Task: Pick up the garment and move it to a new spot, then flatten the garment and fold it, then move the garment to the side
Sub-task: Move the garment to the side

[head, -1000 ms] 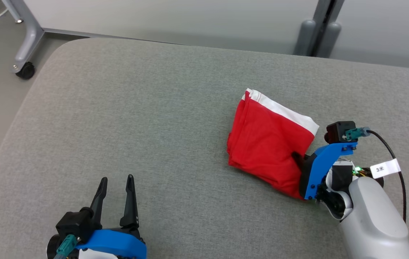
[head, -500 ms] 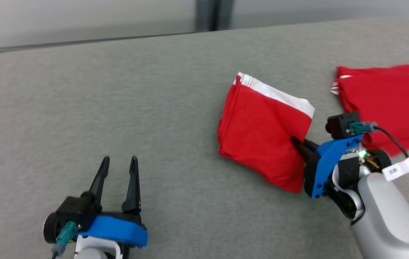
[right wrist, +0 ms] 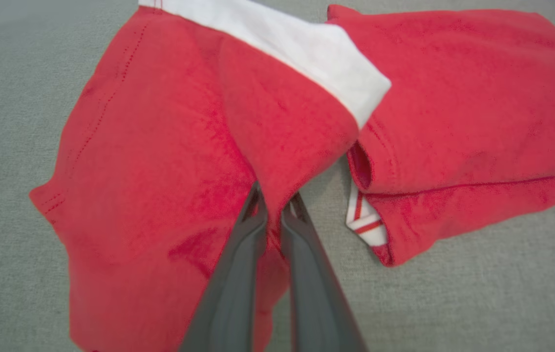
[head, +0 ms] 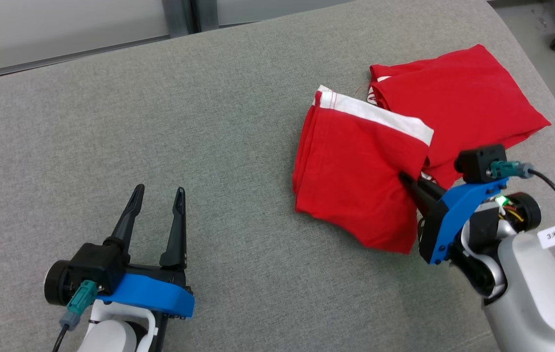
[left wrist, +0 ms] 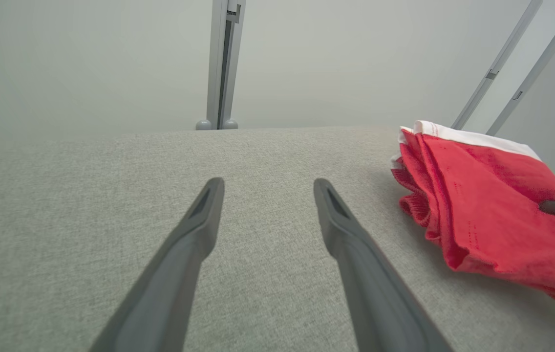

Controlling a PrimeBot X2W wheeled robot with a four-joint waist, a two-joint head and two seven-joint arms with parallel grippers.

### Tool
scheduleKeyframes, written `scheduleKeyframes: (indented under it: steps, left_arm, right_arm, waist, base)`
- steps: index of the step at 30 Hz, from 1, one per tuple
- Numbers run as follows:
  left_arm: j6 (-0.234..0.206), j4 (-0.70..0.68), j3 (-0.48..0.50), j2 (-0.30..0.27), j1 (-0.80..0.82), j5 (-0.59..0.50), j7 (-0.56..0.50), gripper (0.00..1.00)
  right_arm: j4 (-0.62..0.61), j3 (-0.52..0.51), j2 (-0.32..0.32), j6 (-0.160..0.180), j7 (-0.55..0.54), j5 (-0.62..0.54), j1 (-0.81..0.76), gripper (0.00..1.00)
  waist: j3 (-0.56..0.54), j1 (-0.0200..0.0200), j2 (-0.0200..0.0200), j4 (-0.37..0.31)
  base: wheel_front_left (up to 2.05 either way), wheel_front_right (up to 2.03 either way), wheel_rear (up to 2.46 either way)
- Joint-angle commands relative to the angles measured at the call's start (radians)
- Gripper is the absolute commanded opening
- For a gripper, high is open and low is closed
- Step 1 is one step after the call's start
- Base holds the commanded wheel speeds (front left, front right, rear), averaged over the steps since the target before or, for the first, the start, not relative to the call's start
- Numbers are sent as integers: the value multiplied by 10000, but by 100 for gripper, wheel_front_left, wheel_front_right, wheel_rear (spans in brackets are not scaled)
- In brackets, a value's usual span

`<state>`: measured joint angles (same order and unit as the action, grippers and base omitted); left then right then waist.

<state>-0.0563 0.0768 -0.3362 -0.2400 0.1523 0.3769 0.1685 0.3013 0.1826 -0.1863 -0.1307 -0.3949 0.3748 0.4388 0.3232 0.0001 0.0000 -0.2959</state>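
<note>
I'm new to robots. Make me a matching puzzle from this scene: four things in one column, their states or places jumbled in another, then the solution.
Things:
1. left end effector
2. right end effector
3. garment with white band
4. second red garment

States:
A. lies ungripped, farthest right
B. pinched at its near right edge
C. open, holding nothing
D. shut tight

Pairs: 1-C, 2-D, 3-B, 4-A

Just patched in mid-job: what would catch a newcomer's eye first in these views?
The folded red garment with a white band is held up right of centre over the grey cushion, and the right gripper is shut on a fold at its near edge. Just beyond it to the right lies a second red garment, flat. At the lower left, the left gripper stands open over bare cushion.
</note>
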Motion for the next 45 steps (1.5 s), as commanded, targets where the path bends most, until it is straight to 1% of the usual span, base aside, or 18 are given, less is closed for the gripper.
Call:
scheduleKeyframes:
  steps: [1, 5, 11, 18, 23, 26, 27, 28, 29, 30, 35, 40, 45]
  left_arm:
    - [-47, -109, -1, -73, 132, -73, -53, 100]
    - [-53, -225, -71, -104, 189, -102, -126, 100]
    - [-88, -276, -178, 22, 271, -58, -58, 100]
    - [3, -147, -286, 53, 426, -33, 53, 100]
    - [20, -106, -404, 58, 464, -46, 95, 100]
    - [23, -84, -456, 46, 494, -64, 80, 100]
    - [23, -77, -477, 45, 516, -76, 72, 100]
    - [21, -73, -488, 39, 543, -86, 58, 100]
    - [16, -69, -489, 34, 566, -95, 55, 100]
    - [12, -64, -494, 24, 584, -102, 44, 100]
    - [7, -38, -533, -20, 669, -120, 4, 100]
    - [-53, -3, -523, -52, 702, -79, 1, 100]
    - [-122, 41, -398, -133, 728, 5, 58, 100]
  right_arm:
    - [-105, -19, -56, -1, 4, 44, 246, 0]
    - [20, -278, -538, -1, -184, -117, 721, 0]
    - [569, -1219, -1573, -1, -571, -565, 1497, 0]
    - [1320, -2202, -2560, -1, -1032, -1208, 2207, 0]
    - [1766, -2630, -3126, 1, -1214, -1627, 2567, 0]
    - [1892, -2827, -3194, 1, -1208, -1927, 2727, 0]
    - [1946, -2881, -3187, 1, -1167, -2018, 2777, 12]
    - [2004, -2927, -3140, 1, -1128, -2100, 2829, 42]
    - [2038, -3017, -3080, 1, -1020, -2236, 2896, 83]
    - [2095, -3099, -3020, 1, -907, -2388, 2964, 100]
    - [2312, -3369, -2719, -1, 54, -3166, 3183, 100]
    - [2567, -3512, -2294, -1, 809, -3420, 3326, 100]
    - [2551, -3333, -2035, -1, 1362, -3466, 3450, 100]
  waist:
    - [29, -1, 0, -5]
    - [107, -1, 0, 171]
    - [292, -1, 0, 785]
    - [561, -1, 0, 1560]
    - [704, -1, 0, 1881]
    - [796, -1, 0, 1952]
    - [825, -1, 0, 1968]
    - [858, -1, 0, 1977]
    - [884, -1, 0, 1981]
    - [911, -1, 0, 1982]
    - [1006, -1, 0, 1972]
    - [971, -1, 0, 1937]
    - [827, -1, 0, 1869]
  base:
    - [0, 0, 0]
    - [0, 0, 0]
    - [0, 0, 0]
    - [0, 0, 0]
    - [0, 0, 0]
    - [0, 0, 0]
    - [0, 0, 0]
    - [0, 0, 0]
    - [0, 0, 0]
    - [0, 0, 0]
    - [0, 0, 0]
    - [0, 0, 0]
    - [0, 0, 0]
